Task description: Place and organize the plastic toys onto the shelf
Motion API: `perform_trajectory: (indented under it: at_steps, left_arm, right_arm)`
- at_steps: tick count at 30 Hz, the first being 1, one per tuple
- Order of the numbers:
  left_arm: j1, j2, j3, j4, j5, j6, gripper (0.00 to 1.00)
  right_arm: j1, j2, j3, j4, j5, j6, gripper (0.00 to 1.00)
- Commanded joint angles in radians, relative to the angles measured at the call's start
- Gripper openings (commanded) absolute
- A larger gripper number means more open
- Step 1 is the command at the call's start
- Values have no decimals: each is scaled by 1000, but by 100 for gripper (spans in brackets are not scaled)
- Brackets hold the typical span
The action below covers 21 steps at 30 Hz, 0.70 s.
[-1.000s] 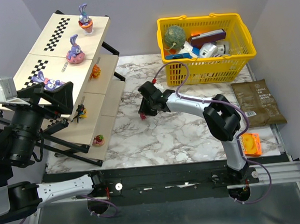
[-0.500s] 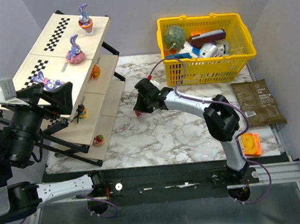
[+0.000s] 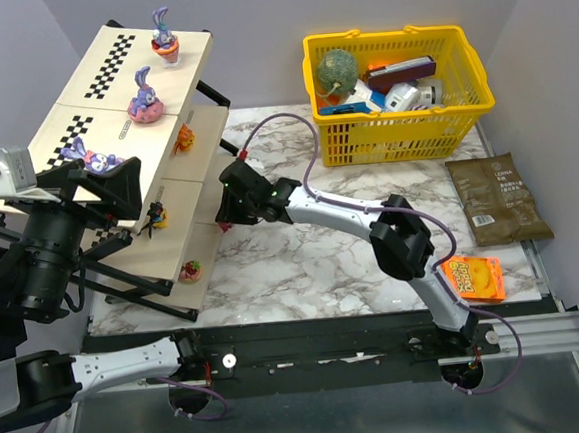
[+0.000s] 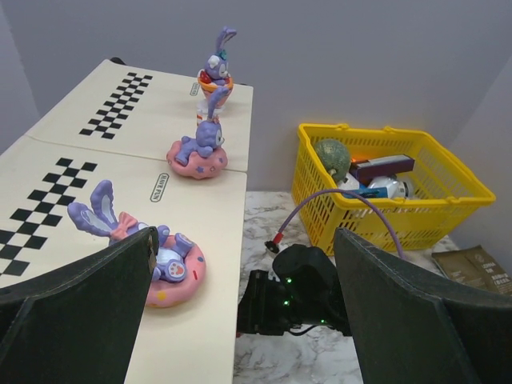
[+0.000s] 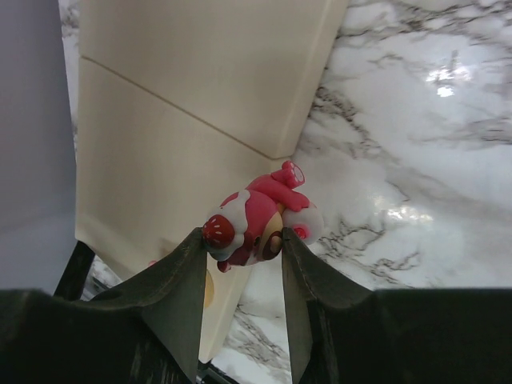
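My right gripper [image 5: 240,240] is shut on a red and white toy [image 5: 260,216] and holds it above the marble, right at the edge of the beige shelf [image 5: 200,104]. In the top view it [image 3: 227,216] sits at the edge of the lowest tier of the shelf [image 3: 90,102]. Three purple rabbit toys stand on the top tier [image 3: 163,33] [image 3: 144,95] [image 3: 92,159]. An orange toy [image 3: 185,137] and a dark toy [image 3: 155,219] sit on the middle tier, a red one [image 3: 190,272] on the lowest. My left gripper [image 4: 240,320] is open and empty above the shelf's top tier, over the nearest rabbit [image 4: 152,256].
A yellow basket [image 3: 397,93] holding a green ball and boxes stands at the back right. A brown packet [image 3: 496,200] and an orange snack packet [image 3: 473,278] lie at the right. The right arm stretches across the marble table [image 3: 313,265].
My right gripper has moved left across the table with the red toy, from the middle of the marble up to the shelf's edge. The left arm has not moved.
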Motion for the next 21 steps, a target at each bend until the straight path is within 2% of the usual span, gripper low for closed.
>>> perform_trajectory:
  at_steps: [1,21]
  left_arm:
    - [1,20,21,-3,-14,0,99]
    - [1,35,70,-26,-26,33,99]
  right_arm:
    - [28,61,92,-12,-2,-14,1]
    - [36,204,204,114,-71,-84,1]
